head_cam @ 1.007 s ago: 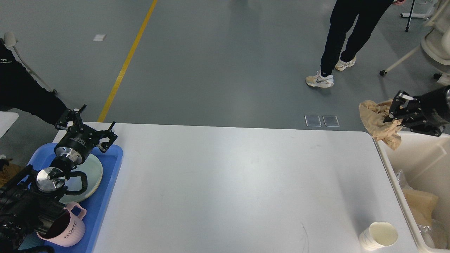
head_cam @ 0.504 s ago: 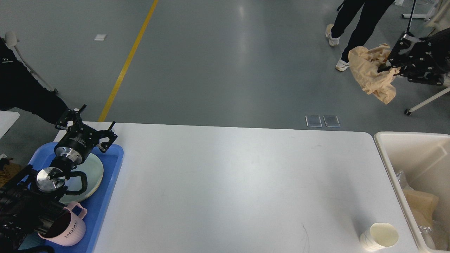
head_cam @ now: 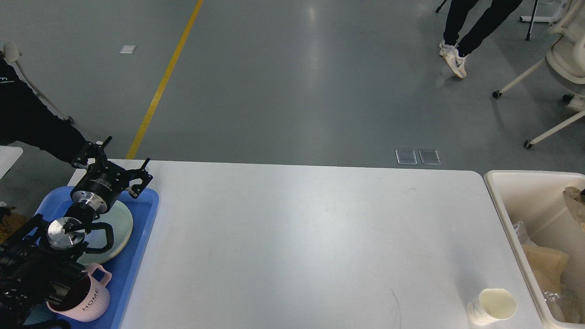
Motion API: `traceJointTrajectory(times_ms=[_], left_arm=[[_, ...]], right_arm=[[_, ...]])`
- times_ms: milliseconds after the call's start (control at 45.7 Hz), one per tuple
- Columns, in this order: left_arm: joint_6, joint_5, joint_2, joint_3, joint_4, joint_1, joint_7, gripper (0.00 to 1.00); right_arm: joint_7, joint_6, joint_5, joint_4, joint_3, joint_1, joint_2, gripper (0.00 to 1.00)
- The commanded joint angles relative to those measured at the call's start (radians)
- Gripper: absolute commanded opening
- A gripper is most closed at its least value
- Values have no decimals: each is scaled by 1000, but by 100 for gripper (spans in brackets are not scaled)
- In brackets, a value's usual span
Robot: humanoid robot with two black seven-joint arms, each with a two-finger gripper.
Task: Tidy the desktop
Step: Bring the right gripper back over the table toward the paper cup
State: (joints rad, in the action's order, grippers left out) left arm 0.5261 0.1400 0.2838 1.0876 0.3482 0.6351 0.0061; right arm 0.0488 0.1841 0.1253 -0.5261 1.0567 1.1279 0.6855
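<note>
The white desktop (head_cam: 297,237) fills the middle of the head view. A white paper cup (head_cam: 491,307) stands on it at the front right corner. My left gripper (head_cam: 114,163) is open and empty, hovering over the far end of a blue tray (head_cam: 151,203) at the desktop's left edge. The tray holds a pale green plate (head_cam: 122,221) and a pink mug (head_cam: 89,298) marked HOME. My right gripper is out of view. A piece of crumpled brown paper (head_cam: 575,197) shows at the right edge, over the beige bin (head_cam: 498,203).
The beige bin stands against the desktop's right end and holds brown paper and clear plastic scraps. A person walks on the grey floor at the far right, near a white wheeled chair (head_cam: 555,59). A yellow floor line runs at the far left.
My right gripper, shut on the brown paper, rose from the bin's edge, then left the view; the paper now shows over the bin. The person walked farther away. My left arm stayed still.
</note>
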Motion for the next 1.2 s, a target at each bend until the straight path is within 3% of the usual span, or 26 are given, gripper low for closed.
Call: traceJointTrajectory(times_ms=[0,197,482,723,920,1183], left_arm=[[0,0,0,0,0,0,0,97],[0,0,0,0,0,0,0,97],[0,0,0,0,0,0,0,97],[0,0,0,0,0,0,0,97],[0,1,0,0,0,0,0,97],[0,1,0,0,0,0,0,97]], right_arm=[[-1,-8,-3,14,-92,-85,0,100],[-4,-5,-1,-5,-103,-45,-3,100],[-4,166,-3,-362,-43,438,-18,100],[-4,293,-3,-597,109,840,-288,100],[-4,370,-3,-718,126,993,-497,100],[-4,379,-3,-795,109,1037,-560,100]])
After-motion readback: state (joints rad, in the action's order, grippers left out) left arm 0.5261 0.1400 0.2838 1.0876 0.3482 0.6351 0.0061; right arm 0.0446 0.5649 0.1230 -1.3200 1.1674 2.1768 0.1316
